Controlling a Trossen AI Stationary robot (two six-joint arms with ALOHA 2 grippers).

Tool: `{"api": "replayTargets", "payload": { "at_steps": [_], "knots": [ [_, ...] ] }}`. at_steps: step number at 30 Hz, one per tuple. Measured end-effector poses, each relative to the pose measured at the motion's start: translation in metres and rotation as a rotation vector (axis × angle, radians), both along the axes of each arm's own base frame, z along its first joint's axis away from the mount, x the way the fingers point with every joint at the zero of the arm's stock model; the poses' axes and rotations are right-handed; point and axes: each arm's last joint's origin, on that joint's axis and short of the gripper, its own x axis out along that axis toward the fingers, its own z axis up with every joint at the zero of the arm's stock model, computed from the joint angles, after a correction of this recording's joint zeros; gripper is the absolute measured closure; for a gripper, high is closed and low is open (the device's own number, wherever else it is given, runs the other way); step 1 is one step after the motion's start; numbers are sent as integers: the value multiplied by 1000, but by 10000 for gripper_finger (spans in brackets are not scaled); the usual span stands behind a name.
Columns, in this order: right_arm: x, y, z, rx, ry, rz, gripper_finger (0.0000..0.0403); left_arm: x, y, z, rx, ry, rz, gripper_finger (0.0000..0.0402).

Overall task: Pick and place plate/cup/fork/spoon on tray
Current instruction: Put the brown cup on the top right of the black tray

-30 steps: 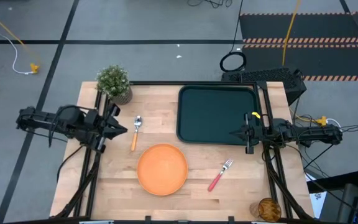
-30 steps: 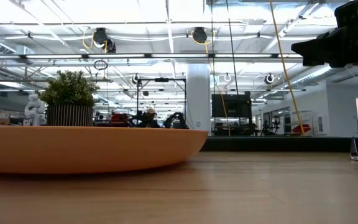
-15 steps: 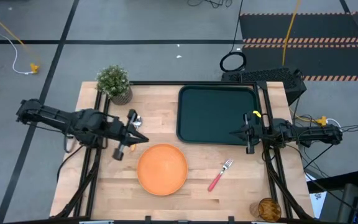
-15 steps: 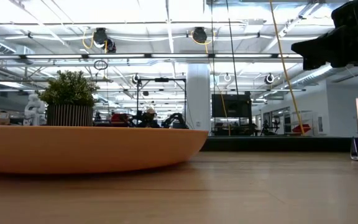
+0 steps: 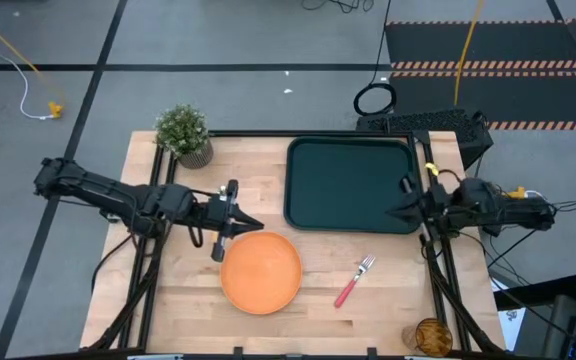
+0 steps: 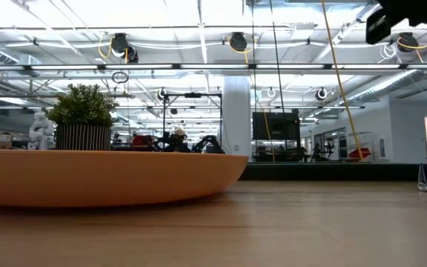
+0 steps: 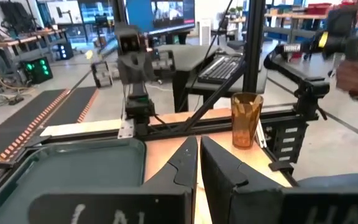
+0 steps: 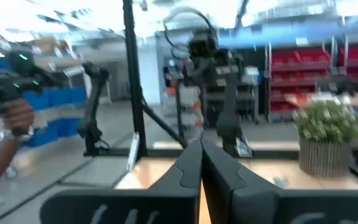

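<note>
The orange plate (image 5: 261, 272) lies flat on the table's near middle and fills the left of the low view (image 6: 102, 178). The dark green tray (image 5: 348, 185) lies at the far right. The red-handled fork (image 5: 353, 281) lies right of the plate. The amber cup (image 5: 431, 335) stands at the near right corner and shows in the left wrist view (image 7: 246, 119). The spoon is hidden under my left arm. My left gripper (image 5: 256, 227) is shut and empty, above the plate's far rim. My right gripper (image 5: 390, 211) is shut and empty at the tray's right rim.
A potted green plant (image 5: 185, 133) stands at the far left corner. Bare wood lies between the plate and the tray. A person's hand shows beyond the table in the wrist views (image 8: 11, 118).
My left gripper has travelled from the table's left edge toward the right, passing over the spoon, to the plate's far rim. My right arm has risen a little at the tray's right rim. Plate, fork, cup and tray have stayed in place.
</note>
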Motion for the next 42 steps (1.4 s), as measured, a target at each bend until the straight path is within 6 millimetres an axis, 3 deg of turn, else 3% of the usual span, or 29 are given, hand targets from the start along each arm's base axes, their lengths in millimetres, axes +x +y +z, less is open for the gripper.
{"api": "replayTargets", "payload": {
  "at_steps": [5, 12, 19, 26, 31, 42],
  "knots": [
    [0, 0, 41, 23, 72, 2, 403, 8, -2, 1, 1, -1, 4, 378],
    [18, -1, 86, 65, 309, -54, 403, 13, -2, -5, -15, 30, 31, 378],
    [45, -2, 111, 90, 688, -173, 403, 14, -3, -5, -26, 26, 31, 378],
    [66, 13, 120, 106, 1035, -239, 389, 14, -3, -5, -25, 27, 31, 378],
    [76, 33, 119, 154, 1170, -218, 372, 14, -3, -5, -25, 28, 31, 378],
    [69, 95, 114, 194, 1444, -55, 357, 14, -3, -5, -41, 31, 32, 378]
  ]
}}
